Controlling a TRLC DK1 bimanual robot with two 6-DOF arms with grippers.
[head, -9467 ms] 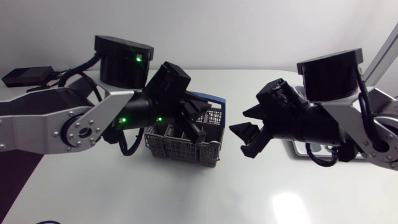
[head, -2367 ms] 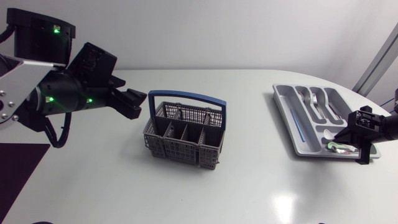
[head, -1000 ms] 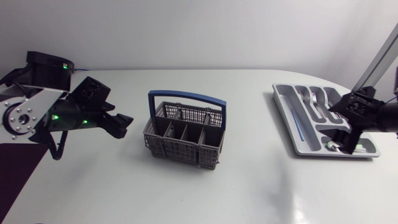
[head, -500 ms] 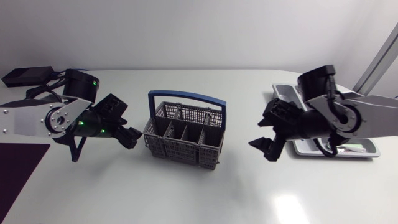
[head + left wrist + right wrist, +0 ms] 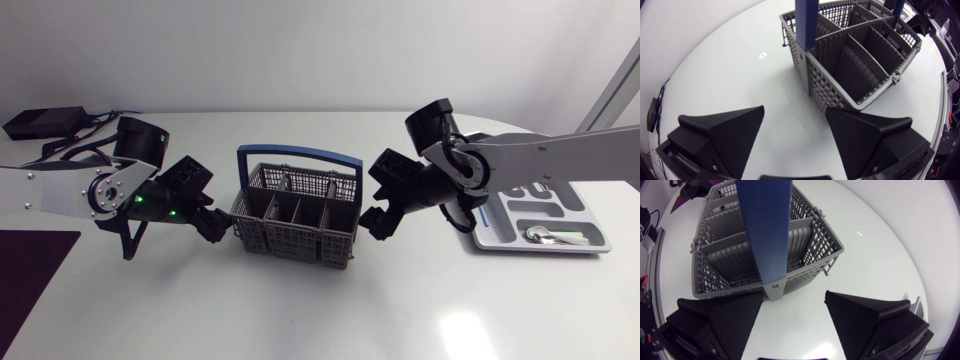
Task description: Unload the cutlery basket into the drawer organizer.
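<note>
The grey cutlery basket [image 5: 293, 222] with a blue handle [image 5: 299, 156] stands mid-table; its compartments look empty in both wrist views. My left gripper [image 5: 215, 226] is open at the basket's left end, the basket's corner [image 5: 812, 75] just ahead of its fingers. At the right end my right gripper [image 5: 378, 220] is open too, with the basket wall [image 5: 790, 275] and handle post [image 5: 767, 230] just ahead of it. The grey drawer organizer [image 5: 482, 232] lies at the right, partly behind my right arm, with cutlery [image 5: 550, 235] in a near compartment.
A black box [image 5: 42, 121] with cables lies at the table's far left corner. A dark mat [image 5: 30, 265] covers the left front edge. Bare white tabletop stretches in front of the basket.
My right arm has swung in towards the basket. My right gripper left the organizer and now sits at the basket's right end; my left gripper came down to its left end.
</note>
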